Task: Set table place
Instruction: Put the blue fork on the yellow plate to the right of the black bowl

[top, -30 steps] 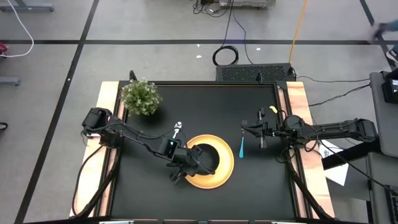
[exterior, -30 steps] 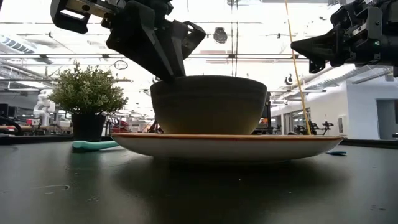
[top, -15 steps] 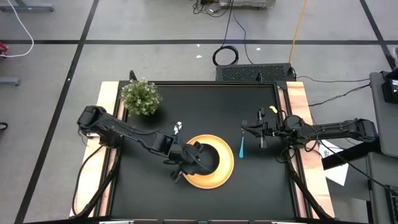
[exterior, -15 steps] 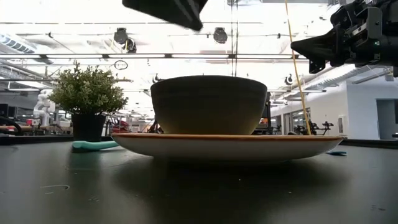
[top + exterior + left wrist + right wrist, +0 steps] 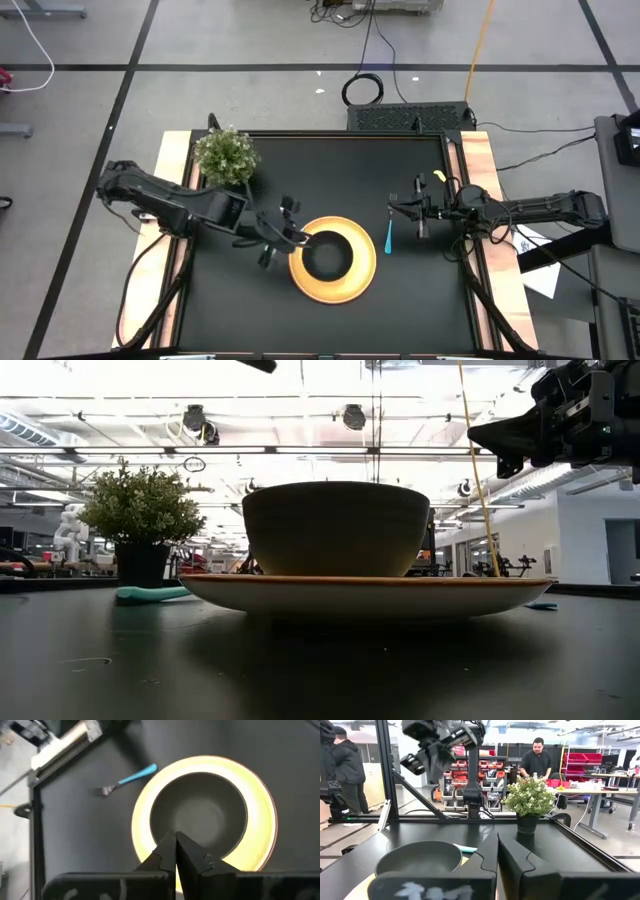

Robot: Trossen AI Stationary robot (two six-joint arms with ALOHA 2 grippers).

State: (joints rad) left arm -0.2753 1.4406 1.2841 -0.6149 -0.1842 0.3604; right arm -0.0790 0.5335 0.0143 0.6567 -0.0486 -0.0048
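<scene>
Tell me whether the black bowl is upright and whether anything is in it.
Upright and empty: the black bowl stands rim-up on the yellow plate, and the left wrist view shows only its bare inside.

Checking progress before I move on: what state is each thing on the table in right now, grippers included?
Black bowl: upright, empty, sitting in the yellow plate.
Yellow plate: flat on the table, bowl in its middle.
Teal-handled utensil: lying flat, right of the plate, apart from it.
Potted plant: upright, far left corner.
Left gripper: shut, empty, above the plate's left edge.
Right gripper: shut, empty, raised over the table's right side.
</scene>
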